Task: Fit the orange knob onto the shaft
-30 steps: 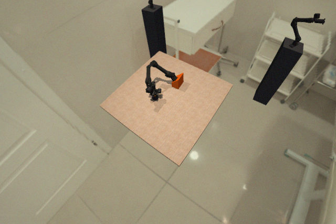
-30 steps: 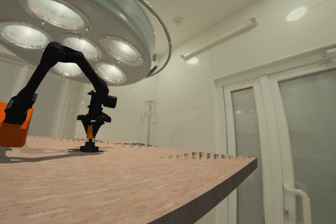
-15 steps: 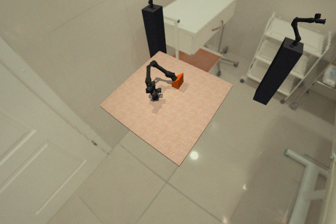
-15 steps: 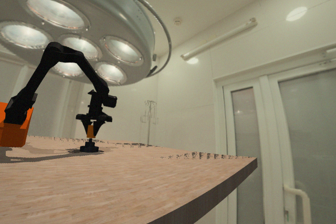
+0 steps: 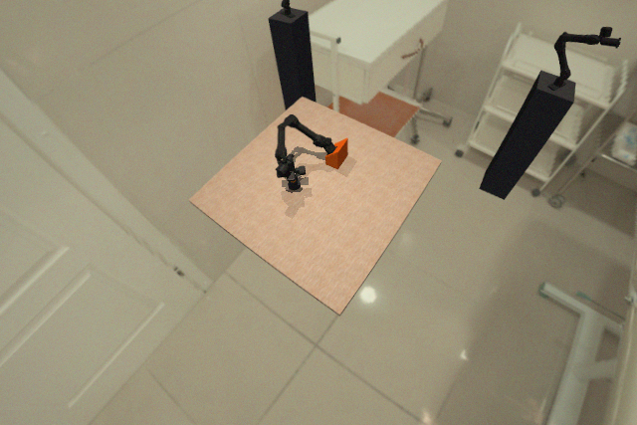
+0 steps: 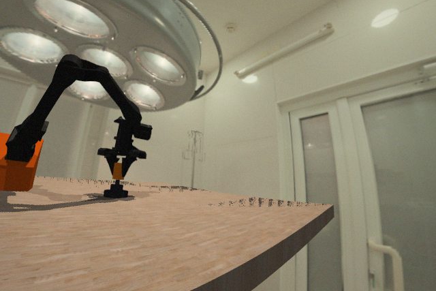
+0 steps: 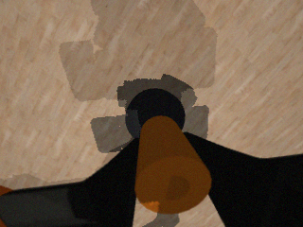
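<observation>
gripper clamped on knob, pointing down | knob upright left of centre in exterior view, just above shaft on pedestal, worktop | held plumb, likely for sliding on; flat unseen

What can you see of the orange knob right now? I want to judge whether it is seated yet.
The orange knob is a smooth, matte, slightly tapered cylinder with a D-shaped hole showing in its near end. It stands upright, clamped between the black fingers of the gripper, right over the dark round pedestal. In the exterior view its lower end sits at the top of the shaft, with shaft still showing between knob and pedestal, so it is not pushed down. Whether the flats line up cannot be told.
</observation>
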Controlling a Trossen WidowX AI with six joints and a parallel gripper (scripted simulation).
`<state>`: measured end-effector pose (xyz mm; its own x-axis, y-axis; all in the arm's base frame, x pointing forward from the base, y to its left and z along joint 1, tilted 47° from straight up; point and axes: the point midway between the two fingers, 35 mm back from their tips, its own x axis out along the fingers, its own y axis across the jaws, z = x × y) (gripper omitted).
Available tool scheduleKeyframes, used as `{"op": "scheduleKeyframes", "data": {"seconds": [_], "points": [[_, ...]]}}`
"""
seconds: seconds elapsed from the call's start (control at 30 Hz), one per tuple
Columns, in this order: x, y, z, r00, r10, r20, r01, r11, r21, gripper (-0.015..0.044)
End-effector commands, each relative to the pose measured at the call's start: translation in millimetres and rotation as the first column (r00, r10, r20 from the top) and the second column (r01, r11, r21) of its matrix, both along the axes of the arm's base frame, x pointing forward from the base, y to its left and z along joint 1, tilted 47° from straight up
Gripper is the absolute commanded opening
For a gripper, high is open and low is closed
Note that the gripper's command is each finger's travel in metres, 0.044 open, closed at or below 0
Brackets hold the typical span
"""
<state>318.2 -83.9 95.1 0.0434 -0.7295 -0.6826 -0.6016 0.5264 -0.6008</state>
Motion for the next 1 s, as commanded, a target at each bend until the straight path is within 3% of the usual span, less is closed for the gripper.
{"op": "scheduleKeyframes", "data": {"seconds": [0.0,0.97], "points": [[1.0,0.2,-0.2,1.0,0.005,-0.003,-0.005,1.0,-0.004,0.0],[-0.2,-2.2,-2.3,1.0,0.005,-0.003,-0.005,1.0,-0.004,0.0]]}}
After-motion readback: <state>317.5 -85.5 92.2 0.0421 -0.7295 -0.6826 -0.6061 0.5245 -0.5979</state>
